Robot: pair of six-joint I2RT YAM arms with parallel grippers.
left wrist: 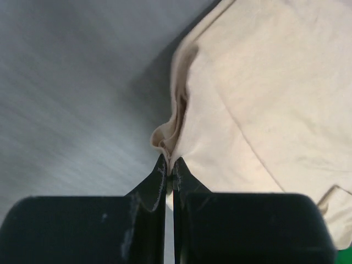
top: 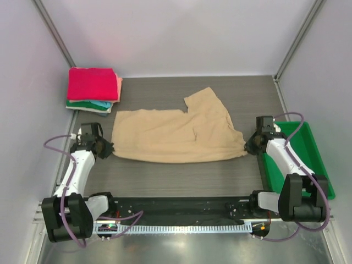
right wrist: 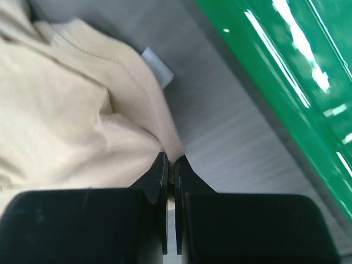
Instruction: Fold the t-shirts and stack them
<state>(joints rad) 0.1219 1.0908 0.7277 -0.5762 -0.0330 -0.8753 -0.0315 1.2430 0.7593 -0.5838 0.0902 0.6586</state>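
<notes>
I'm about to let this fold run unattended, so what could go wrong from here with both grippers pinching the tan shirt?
The left gripper and right gripper each pinch just a thin edge of the tan shirt; it might slip free when lifted. The green tray sits close beside the right gripper; a swing could clip its rim. The sleeve sticking out at the far side may fold crooked.

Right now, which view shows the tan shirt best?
The top view: the whole tan shirt lies spread out there, with both ends visible. The left wrist view shows only one bunched corner, pinched by the left gripper. The right wrist view shows only the opposite edge, pinched by the right gripper.
</notes>
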